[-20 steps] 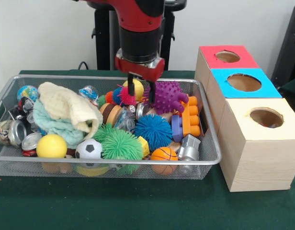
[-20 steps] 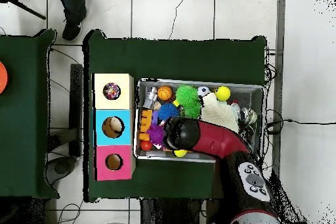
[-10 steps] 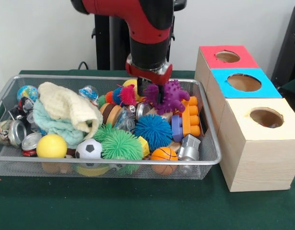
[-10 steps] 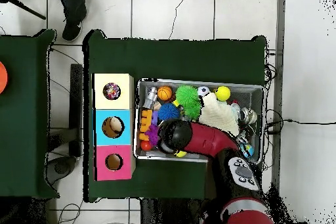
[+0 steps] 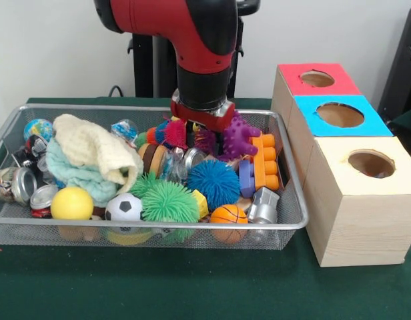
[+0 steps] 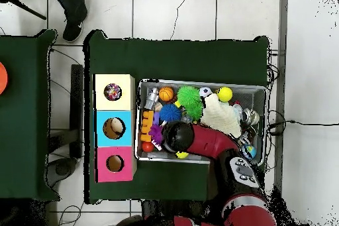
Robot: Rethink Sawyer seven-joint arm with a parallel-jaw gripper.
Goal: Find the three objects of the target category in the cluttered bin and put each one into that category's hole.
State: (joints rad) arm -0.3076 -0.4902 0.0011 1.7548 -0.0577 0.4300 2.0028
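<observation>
Wire-mesh bin (image 5: 12, 123) brims with balls, cans and blocks, leaving little free room; a folded cream cloth (image 5: 95, 150) lies toward its can-end. Gripper (image 5: 200, 130) dips among spiky balls mid-bin; its jaw state can't be told. Beyond the block-end, the yellow-panelled box's hole (image 5: 371, 163) holds something colourful.

- The bin (image 5: 289, 223) is crowded, but bare mesh shows along its far side and in a corner.
- The arm (image 5: 199, 60) stands over the bin's far middle, blocking that area.
- Beside the bin, the yellow panel's hole (image 5: 371, 163) lies open from above.
</observation>
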